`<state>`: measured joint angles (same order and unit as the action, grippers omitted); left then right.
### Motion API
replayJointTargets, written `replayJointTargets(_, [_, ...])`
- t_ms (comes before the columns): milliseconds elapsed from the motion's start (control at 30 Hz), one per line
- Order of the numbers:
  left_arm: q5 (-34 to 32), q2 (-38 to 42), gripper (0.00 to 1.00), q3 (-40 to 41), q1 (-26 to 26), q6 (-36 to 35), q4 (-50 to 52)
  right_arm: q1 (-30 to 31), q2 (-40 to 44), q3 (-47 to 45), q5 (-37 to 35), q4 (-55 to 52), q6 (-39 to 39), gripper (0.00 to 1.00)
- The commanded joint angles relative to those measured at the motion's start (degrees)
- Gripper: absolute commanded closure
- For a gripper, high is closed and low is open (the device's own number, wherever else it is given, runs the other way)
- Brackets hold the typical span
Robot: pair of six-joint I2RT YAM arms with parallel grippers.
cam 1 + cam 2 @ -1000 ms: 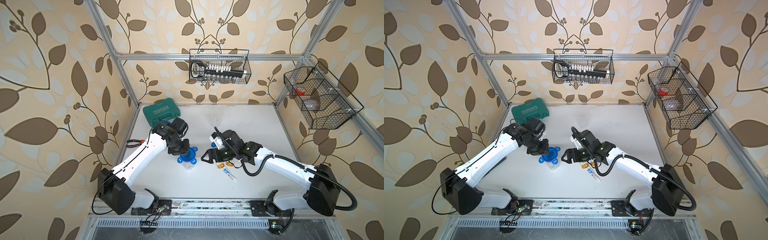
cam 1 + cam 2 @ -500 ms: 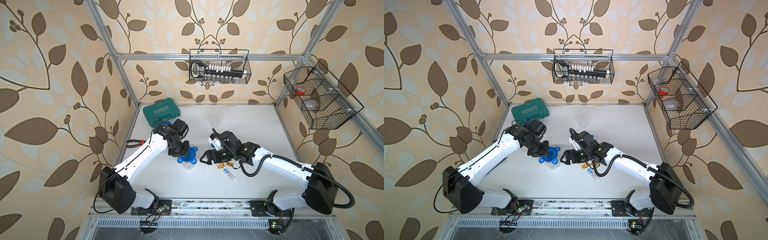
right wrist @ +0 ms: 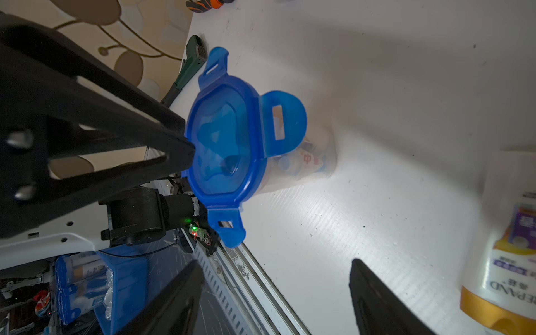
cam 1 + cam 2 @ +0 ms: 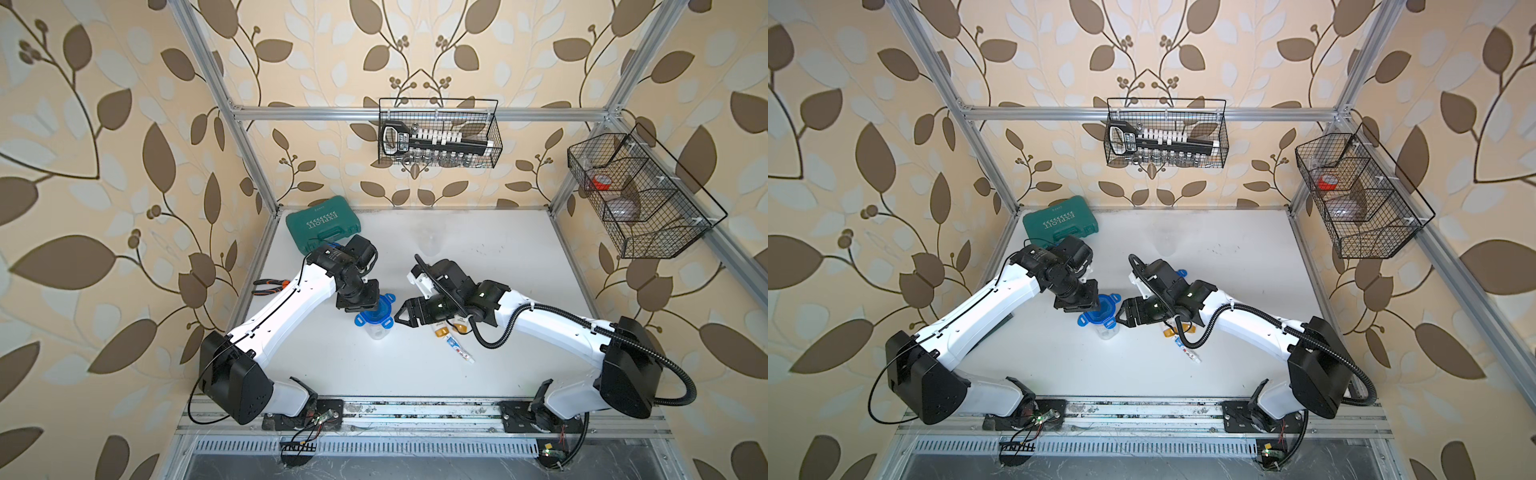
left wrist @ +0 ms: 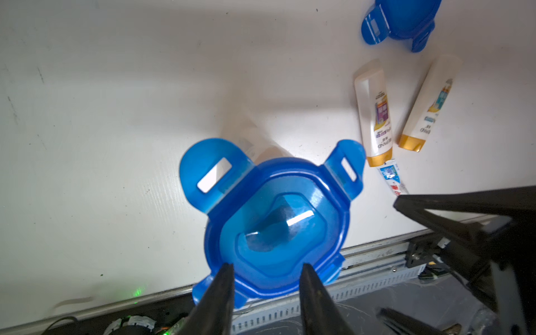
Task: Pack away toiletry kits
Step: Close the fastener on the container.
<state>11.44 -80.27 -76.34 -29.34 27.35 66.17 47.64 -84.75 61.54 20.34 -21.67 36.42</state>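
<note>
Left wrist view: smooth white worktop [image 5: 116,116], capped jar [image 5: 252,139] at lower centre.
Glossy blue four-tab lid [image 5: 275,229] hides most of the clear jar; left gripper [image 5: 266,268] jaws narrowly parted at its rim; right gripper [image 3: 274,262] jaws wide, empty.

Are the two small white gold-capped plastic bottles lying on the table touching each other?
Apart. The left wrist view shows a strip of bare white table between the purple-labelled bottle and the blue-labelled bottle along their whole length.
</note>
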Motion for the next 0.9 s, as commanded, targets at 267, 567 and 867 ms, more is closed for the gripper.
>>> replayJointTargets(267, [-5.04,-5.81,0.43,-6.07,-0.41,-2.68,-0.41,0.52,-4.14,2.13,1.18,0.52,-2.23,0.31])
replayJointTargets(567, [-6.69,-7.42,0.33,-5.06,-0.36,-3.99,-1.92,0.55,-6.80,3.85,2.62,1.15,-3.29,0.32])
replayJointTargets(867, [-5.58,-7.16,0.33,-1.78,-0.25,-4.02,-3.33,0.65,-8.79,4.21,2.72,1.53,-3.63,0.32])
